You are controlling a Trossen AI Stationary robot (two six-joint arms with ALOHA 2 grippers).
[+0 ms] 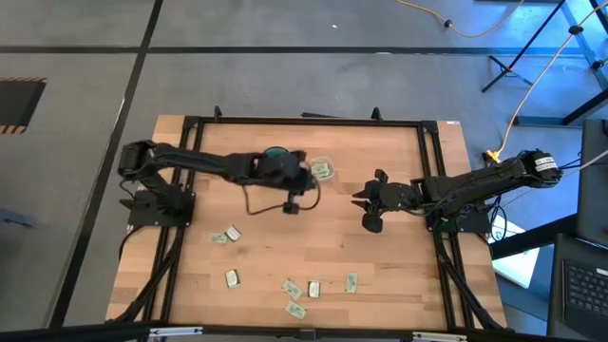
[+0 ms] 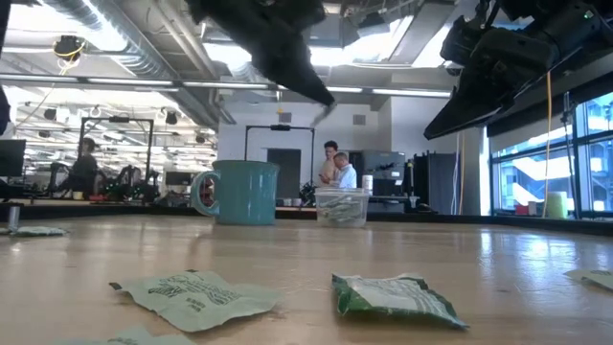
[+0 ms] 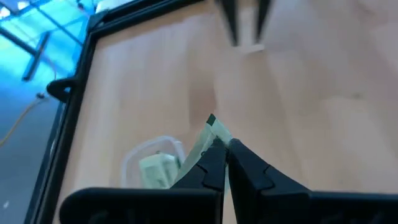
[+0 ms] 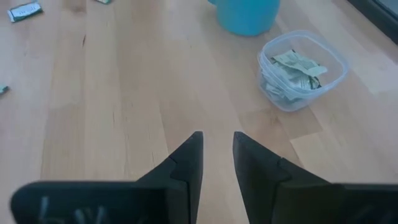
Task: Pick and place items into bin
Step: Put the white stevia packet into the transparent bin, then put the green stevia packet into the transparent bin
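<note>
From above, the left end effector (image 1: 302, 180) hangs over the far middle of the wooden worktop (image 1: 285, 242), just beside the clear cup (image 1: 321, 170), with the teal mug (image 1: 275, 152) partly hidden under the arm. The right end effector (image 1: 366, 209) waits to the right of the cup, apart from it. Loose packets (image 1: 294, 287) lie scattered along the near part of the worktop.

From worktop height, the mug (image 2: 239, 192) and the cup (image 2: 341, 206) stand side by side at the far end, the cup already holding packets. Two green packets (image 2: 196, 297) lie close to the camera. Both arms are dark shapes overhead. People (image 2: 337, 169) stand in the room behind.

On the left wrist camera, the left end effector (image 3: 222, 149) is pinched closed on a pale green packet (image 3: 208, 140), which sticks up between the fingertips. The cup (image 3: 152, 165) sits just beside it, seemingly below, with packets inside.

On the right wrist camera, the right end effector (image 4: 217, 140) has its fingers slightly parted and holds nothing. The cup (image 4: 301, 70) stands ahead of it, next to the mug (image 4: 245, 14).
</note>
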